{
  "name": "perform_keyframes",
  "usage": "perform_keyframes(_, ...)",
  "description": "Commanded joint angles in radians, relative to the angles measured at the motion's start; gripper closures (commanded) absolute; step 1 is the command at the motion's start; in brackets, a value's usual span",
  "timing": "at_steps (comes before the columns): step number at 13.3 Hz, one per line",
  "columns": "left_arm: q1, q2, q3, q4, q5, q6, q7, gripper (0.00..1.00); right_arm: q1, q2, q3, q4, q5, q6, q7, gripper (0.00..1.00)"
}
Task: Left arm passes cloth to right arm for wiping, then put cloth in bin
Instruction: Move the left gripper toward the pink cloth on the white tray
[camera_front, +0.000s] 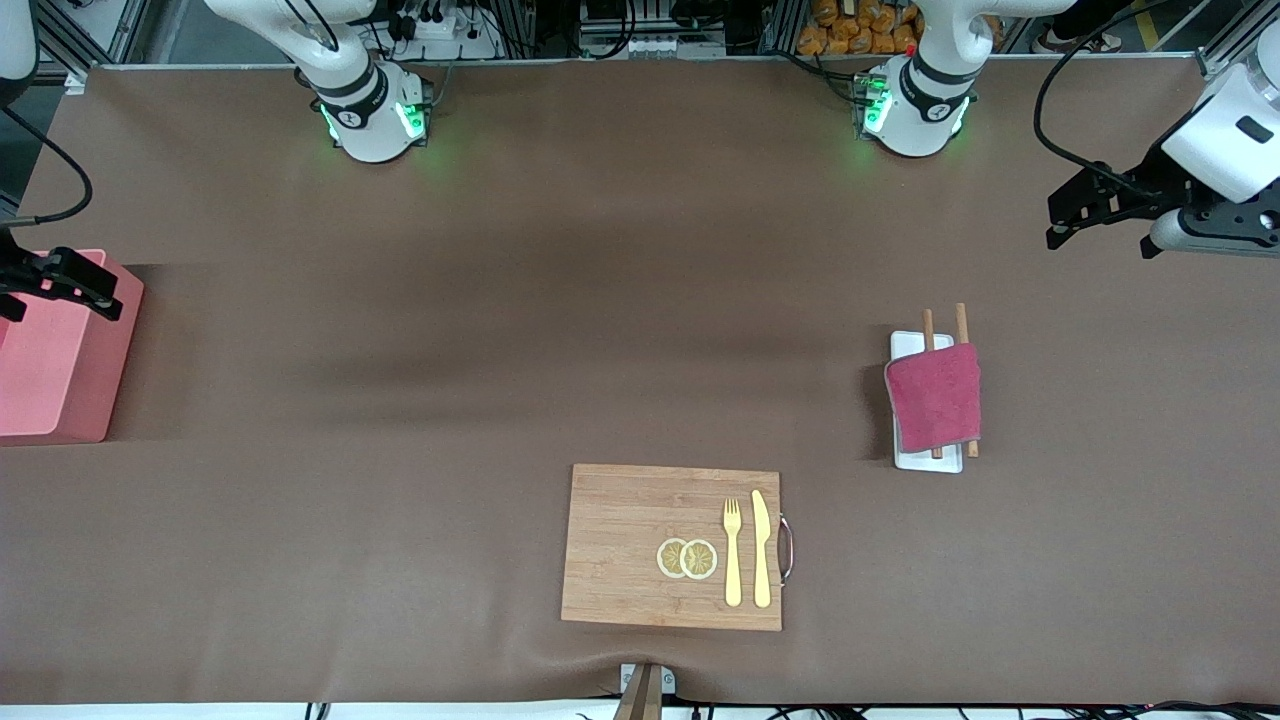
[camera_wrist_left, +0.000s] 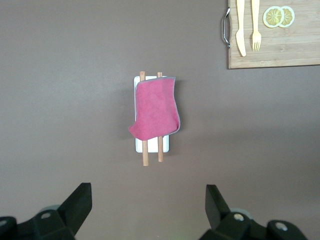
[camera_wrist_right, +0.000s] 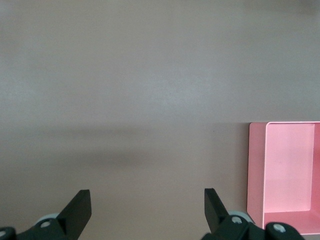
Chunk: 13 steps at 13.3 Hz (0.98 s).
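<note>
The crimson-pink cloth lies draped over two wooden chopsticks on a white tray, toward the left arm's end of the table. It also shows in the left wrist view. My left gripper hangs open and empty in the air above bare table, off to the side of the cloth; it shows in the left wrist view. The salmon-pink bin stands at the right arm's end, also in the right wrist view. My right gripper is open and empty above the bin's edge.
A wooden board with a metal handle lies near the front camera, holding a yellow fork, a yellow knife and two lemon slices. The brown mat covers the table.
</note>
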Motion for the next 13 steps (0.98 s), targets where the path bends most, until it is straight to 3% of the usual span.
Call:
perform_keyframes(1,-0.007,0.006,0.005,0.022,-0.001,-0.022,-0.005,0.0,-0.005,0.008,0.01,0.02,-0.017,-0.014,0.013,0.0)
perform_keyframes(7,-0.015,0.035,0.005,0.027,-0.001,-0.016,-0.011,0.0,-0.007,0.008,0.01,0.017,-0.015,-0.014,0.013,0.0)
perform_keyframes(13,-0.033,0.171,-0.044,0.024,-0.021,0.078,-0.029,0.0,-0.01,0.009,0.009,0.017,-0.015,-0.014,0.013,0.0)
